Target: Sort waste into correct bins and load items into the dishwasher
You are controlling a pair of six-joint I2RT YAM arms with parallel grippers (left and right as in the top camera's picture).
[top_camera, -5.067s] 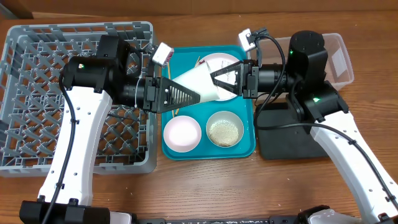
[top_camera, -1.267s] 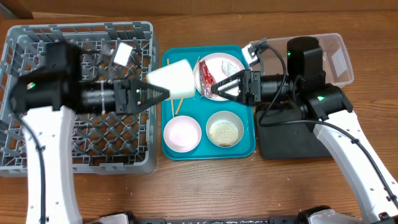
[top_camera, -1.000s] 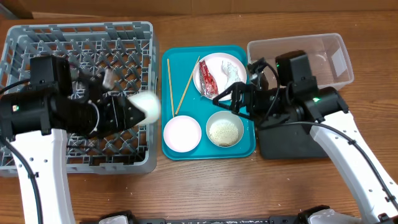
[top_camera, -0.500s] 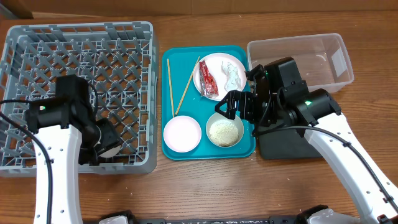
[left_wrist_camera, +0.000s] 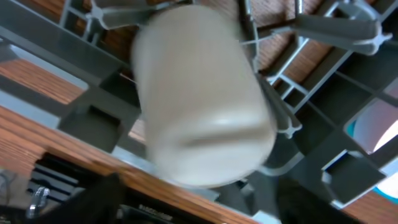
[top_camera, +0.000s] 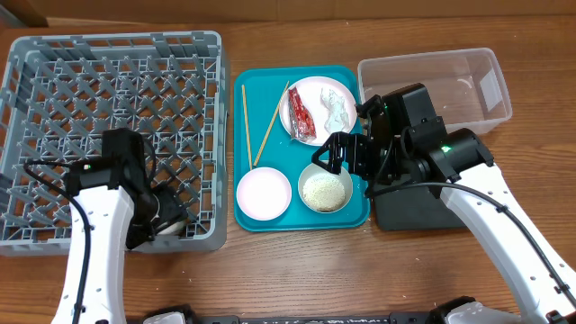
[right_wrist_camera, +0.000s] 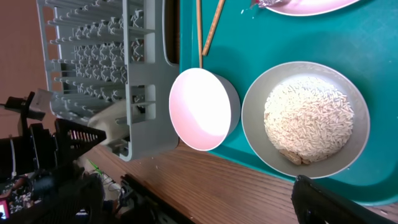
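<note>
My left gripper (top_camera: pixel 165 216) reaches down into the front right corner of the grey dishwasher rack (top_camera: pixel 54 81). A white cup (left_wrist_camera: pixel 199 93) stands there upside down among the pegs. The jaws are open, with a gap on either side of the cup. My right gripper (top_camera: pixel 328 158) hovers open and empty over a bowl of white rice grains (top_camera: pixel 325 191) on the teal tray (top_camera: pixel 355 216). Beside it sits an empty white bowl (top_camera: pixel 264 192). A white plate (top_camera: pixel 335 93) at the tray's back holds the red-and-white wrapper (top_camera: pixel 300 114). Two chopsticks (top_camera: pixel 268 130) lie on the tray's left.
The clear tub (top_camera: pixel 450 85) stands at the back right. The black tray (top_camera: pixel 423 205) lies in front of it, partly under my right arm. The wooden table edge runs just in front of the rack and the teal tray.
My left arm has swung from over the teal tray to the rack's front right corner with the cup, and its jaws have spread off the cup. The right gripper dropped over the rice bowl, then held still.
</note>
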